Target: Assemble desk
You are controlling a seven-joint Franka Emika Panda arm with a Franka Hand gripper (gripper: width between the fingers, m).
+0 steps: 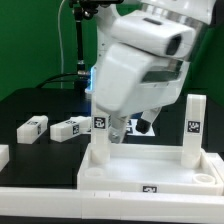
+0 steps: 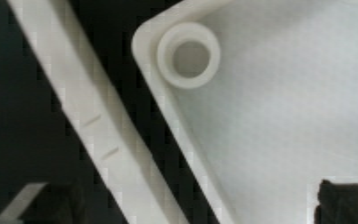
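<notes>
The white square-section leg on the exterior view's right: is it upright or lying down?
Upright: the white square-section leg stands vertically at a corner of the white plastic tabletop.

A white plastic rectangular tabletop (image 1: 150, 182) with a raised rim carries a square white left-hand leg (image 1: 100, 142) and a right-hand leg (image 1: 193, 128), both upright at its corners. The bulky glossy white gripper (image 1: 122, 130) hangs just beside the left-hand leg, seemingly holding nothing. On the black table (image 1: 40, 105) lie a loose leg (image 1: 33, 127) and a second loose leg (image 1: 68, 128).

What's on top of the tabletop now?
Two legs stand upright on the tabletop: one beside the hand, one at the exterior view's right. The wrist view shows an empty corner socket. The hand hides part of the black table behind it.
</notes>
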